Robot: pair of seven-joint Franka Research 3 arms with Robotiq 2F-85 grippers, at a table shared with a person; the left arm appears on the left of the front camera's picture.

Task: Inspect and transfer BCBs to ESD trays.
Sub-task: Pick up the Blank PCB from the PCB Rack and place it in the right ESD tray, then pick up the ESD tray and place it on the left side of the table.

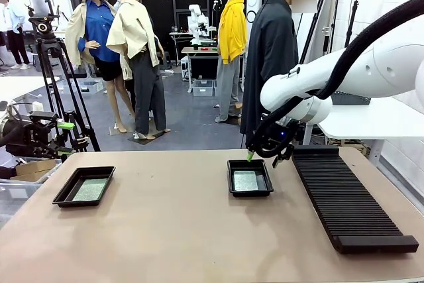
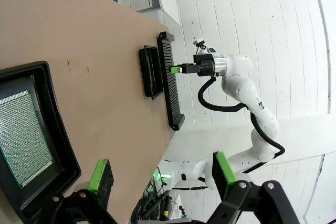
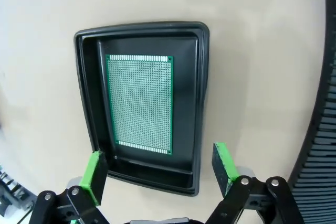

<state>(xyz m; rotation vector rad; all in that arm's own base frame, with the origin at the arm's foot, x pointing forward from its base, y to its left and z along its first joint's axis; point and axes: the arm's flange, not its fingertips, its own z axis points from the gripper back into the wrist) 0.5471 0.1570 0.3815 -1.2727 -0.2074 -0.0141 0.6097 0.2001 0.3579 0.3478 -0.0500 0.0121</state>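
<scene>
The table (image 1: 179, 230) carries, in order of size, a long black ribbed rack (image 1: 348, 197), two black ESD trays and two green BCBs. The rack lies just beside the right gripper (image 1: 265, 152), on its outer side. The right gripper hangs over the far rim of the central tray (image 1: 250, 178), jaws spread wide and empty; in its wrist view the tray (image 3: 144, 106) sits directly beyond the fingertips, with one BCB (image 3: 140, 103) lying flat inside. The left gripper (image 2: 160, 174) is also wide open, holding nothing. The second tray (image 2: 31, 140) lies beside its fingers, containing the other BCB (image 2: 23, 135).
</scene>
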